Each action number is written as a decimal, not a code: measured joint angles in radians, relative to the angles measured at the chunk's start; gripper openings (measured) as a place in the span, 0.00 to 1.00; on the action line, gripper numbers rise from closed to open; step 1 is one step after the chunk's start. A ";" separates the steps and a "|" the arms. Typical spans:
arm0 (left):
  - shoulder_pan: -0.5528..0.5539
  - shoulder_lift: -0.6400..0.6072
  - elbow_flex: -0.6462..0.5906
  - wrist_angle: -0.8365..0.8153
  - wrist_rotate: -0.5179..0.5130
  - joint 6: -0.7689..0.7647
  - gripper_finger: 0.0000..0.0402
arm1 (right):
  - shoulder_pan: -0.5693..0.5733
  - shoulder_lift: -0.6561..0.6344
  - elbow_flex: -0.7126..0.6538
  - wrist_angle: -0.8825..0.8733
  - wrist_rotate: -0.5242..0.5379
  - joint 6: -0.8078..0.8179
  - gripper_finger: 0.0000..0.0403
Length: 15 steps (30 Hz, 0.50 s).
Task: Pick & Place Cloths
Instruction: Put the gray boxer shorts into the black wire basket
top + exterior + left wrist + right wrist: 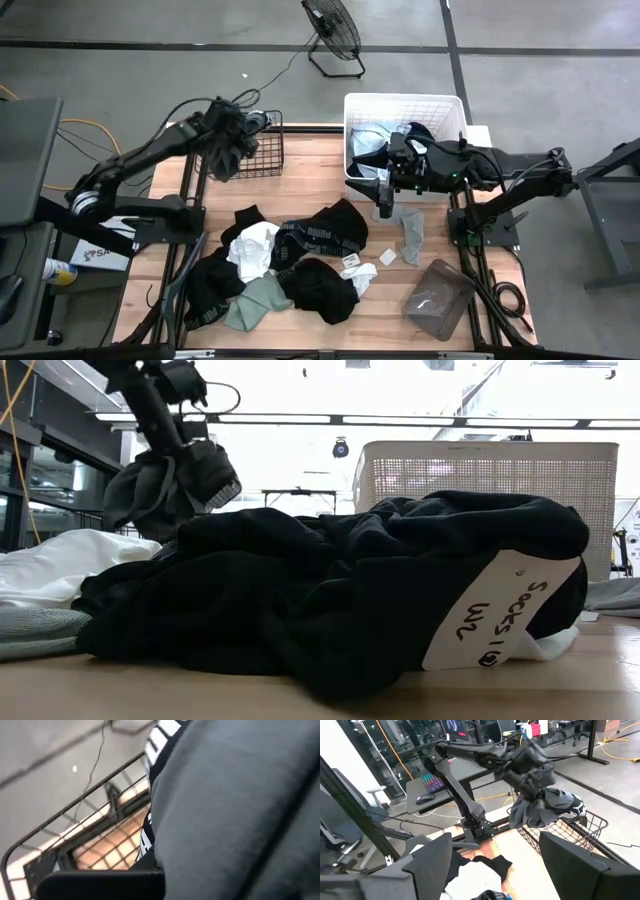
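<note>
My left gripper [228, 138] is shut on a dark grey cloth [222, 158] with a black-and-white band, hanging at the left edge of the black wire basket [265, 150] at the table's far left. The other cloths lie heaped mid-table: black ones [325, 235], a white one [255, 248] and a sage green one [258, 305]. My right gripper [385, 200] stands open and empty in front of the white laundry basket [405, 103], above the table. My left gripper holds the grey cloth by a bunched upper part [536, 795], coming at it slanting downward. The cloth itself hides the fingers, so layers cannot be told. The cloth [160, 490] hangs slack below the gripper, clear of the table, beside the wire basket [575, 827].
A small grey cloth [410, 235] and a see-through plastic bin [440, 300] lie at the table's right. White paper labels [355, 263] lie among the pile. The laundry basket holds cloths. A fan [332, 30] stands on the floor beyond the table.
</note>
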 joint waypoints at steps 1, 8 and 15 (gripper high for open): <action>0.020 0.024 0.025 -0.022 0.016 -0.014 0.02 | 0.000 0.000 0.000 0.000 0.000 0.000 0.72; 0.123 0.239 0.218 -0.265 0.147 -0.127 0.02 | 0.000 0.000 0.000 0.000 0.026 -0.001 0.72; 0.152 0.399 0.260 -0.280 0.253 -0.163 0.02 | 0.000 0.000 0.000 0.000 0.026 -0.003 0.72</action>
